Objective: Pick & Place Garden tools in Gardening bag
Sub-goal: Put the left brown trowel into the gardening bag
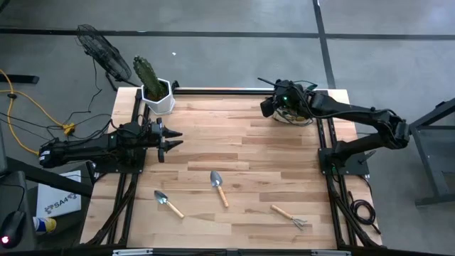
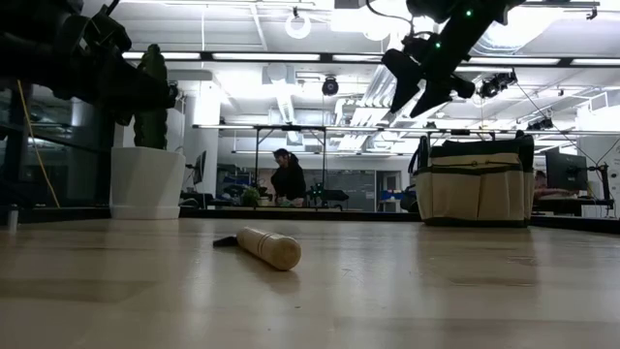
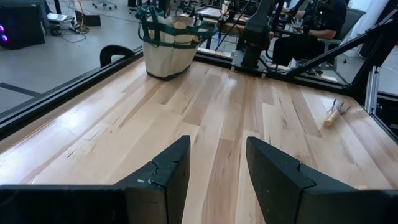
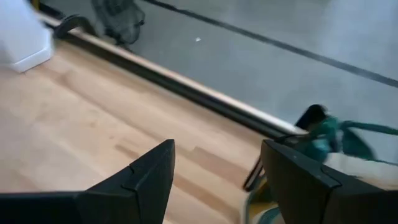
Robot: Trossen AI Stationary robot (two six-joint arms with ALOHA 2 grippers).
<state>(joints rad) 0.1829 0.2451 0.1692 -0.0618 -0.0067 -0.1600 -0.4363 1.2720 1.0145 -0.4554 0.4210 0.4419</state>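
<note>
right hand [image 1: 269,107] open over gardening bag [image 2: 474,183], left hand [image 1: 170,139] open, trowels [image 1: 217,182] on table [image 1: 270,163]

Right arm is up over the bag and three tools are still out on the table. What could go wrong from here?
1. The open right gripper hangs close above the gardening bag; swinging away low might snag a loop handle.
2. The two trowels and the rake lie at the table's near edge, far from the bag, so each carry is long.
3. The left gripper waits near the potted cactus; a wide swing could knock it.
</note>
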